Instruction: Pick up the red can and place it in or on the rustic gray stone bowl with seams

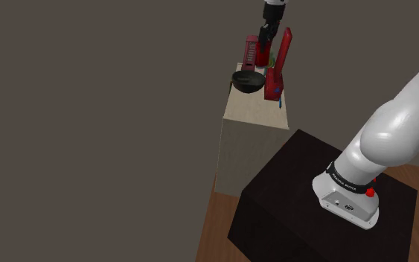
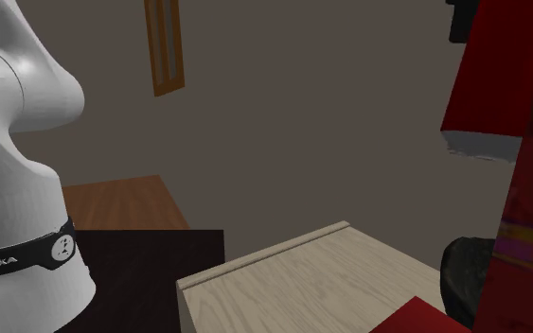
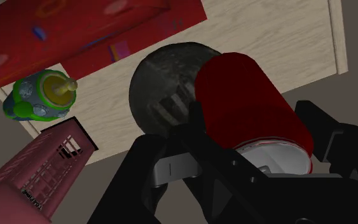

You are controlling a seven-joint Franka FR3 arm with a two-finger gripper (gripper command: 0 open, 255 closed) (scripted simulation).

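The gripper [image 3: 255, 121] is clamped on the red can [image 3: 247, 89], a black finger pressing each side. The can is up off the pale wood bench [image 3: 279, 38], close above the dark grey stone bowl [image 3: 165, 86]. Near the bowl sit a green baby bottle [image 3: 41, 98], a dark red lattice tower [image 3: 37, 168] whose tiny print is too small to read, and a red box [image 3: 88, 32]. The arm [image 2: 18, 95] has a black band, and "EMIKA" reads clear on it
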